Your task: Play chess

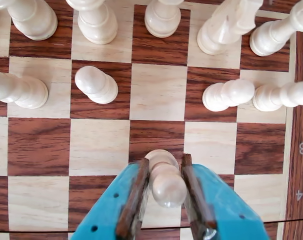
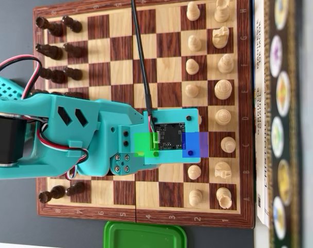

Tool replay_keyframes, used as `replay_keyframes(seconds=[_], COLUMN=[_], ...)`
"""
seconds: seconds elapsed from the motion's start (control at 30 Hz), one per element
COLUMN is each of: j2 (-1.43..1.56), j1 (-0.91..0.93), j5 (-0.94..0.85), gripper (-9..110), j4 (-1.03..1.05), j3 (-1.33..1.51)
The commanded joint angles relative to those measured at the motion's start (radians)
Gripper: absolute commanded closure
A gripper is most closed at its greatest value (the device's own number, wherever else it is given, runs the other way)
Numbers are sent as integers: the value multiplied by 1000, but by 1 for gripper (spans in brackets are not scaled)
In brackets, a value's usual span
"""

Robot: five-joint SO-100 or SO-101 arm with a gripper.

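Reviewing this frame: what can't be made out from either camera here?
- Overhead view: the teal arm and camera board cover the end effector, the held pawn and the squares beneath.
- Wrist view: the end effector grips a cream wooden pawn; whether its base touches the wooden chessboard is hidden.
- Wrist view: back-row white pieces are cut off by the top edge.
- Overhead view: the green lid is cropped at the bottom.

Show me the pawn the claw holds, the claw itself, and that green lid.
White pawn (image 1: 166, 182), wrist view, on its rounded head.
Gripper (image 1: 164, 200), wrist view, midway between the fingertips.
Green lid (image 2: 145, 236), overhead view, on its flat top.
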Motion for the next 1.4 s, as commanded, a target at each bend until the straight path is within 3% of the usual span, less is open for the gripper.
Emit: replay_keyframes(seconds=[0.0, 0.33, 1.37], j2=[67, 132, 121], j1=[25, 35, -3], j5=[-38, -52, -43], gripper=[91, 91, 91], j4=[2, 129, 67], j3=[11, 31, 100])
